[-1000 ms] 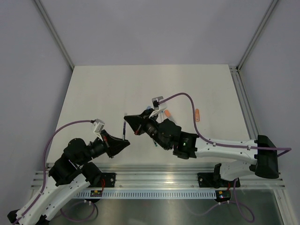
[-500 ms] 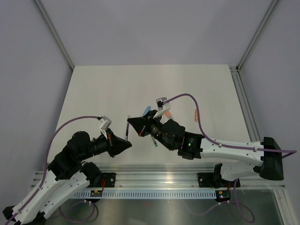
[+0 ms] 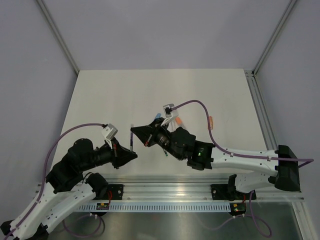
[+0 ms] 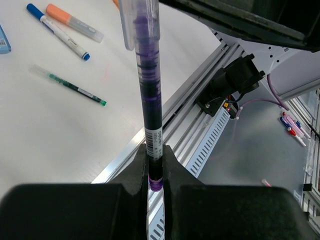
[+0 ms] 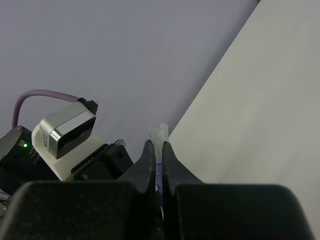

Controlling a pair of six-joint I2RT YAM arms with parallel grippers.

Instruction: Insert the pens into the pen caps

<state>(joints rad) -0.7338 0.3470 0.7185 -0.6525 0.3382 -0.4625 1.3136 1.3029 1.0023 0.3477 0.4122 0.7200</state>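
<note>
Top external view takes in the white bench (image 3: 115, 95), with the left arm (image 3: 75, 165) and right arm (image 3: 240, 157) reaching in from its near edge and meeting above the bench's middle. The left fingers (image 4: 137, 172) are clenched on the lower barrel of a purple pen (image 4: 149, 100), held up off the bench and pointing at the other arm. The right fingers (image 5: 145, 167) are pinched on a clear cap (image 5: 159, 134) that sits over the pen's far end. How deep it is seated I cannot tell. I judge the pen to be light and stiff, with a smooth plastic barrel that could slide or twist in a loose pinch, so the low grip near its blunt end suits it. The cap is tiny and thin-walled. It is best taken by its sides, away from the mouth, and not squeezed hard. By count, four pens show on or above the bench: the held one plus three lying on the bench, a blue-ended pen (image 4: 57, 31), an orange-ended pen (image 4: 75, 22) just beside it, and a thin green-tipped pen (image 4: 67, 86) nearer the edge. Three caps show: the clear one, a light blue cap (image 4: 2, 40) and what looks like an orange cap (image 3: 210, 122) lying well apart to the right. The arms may hide more.
</note>
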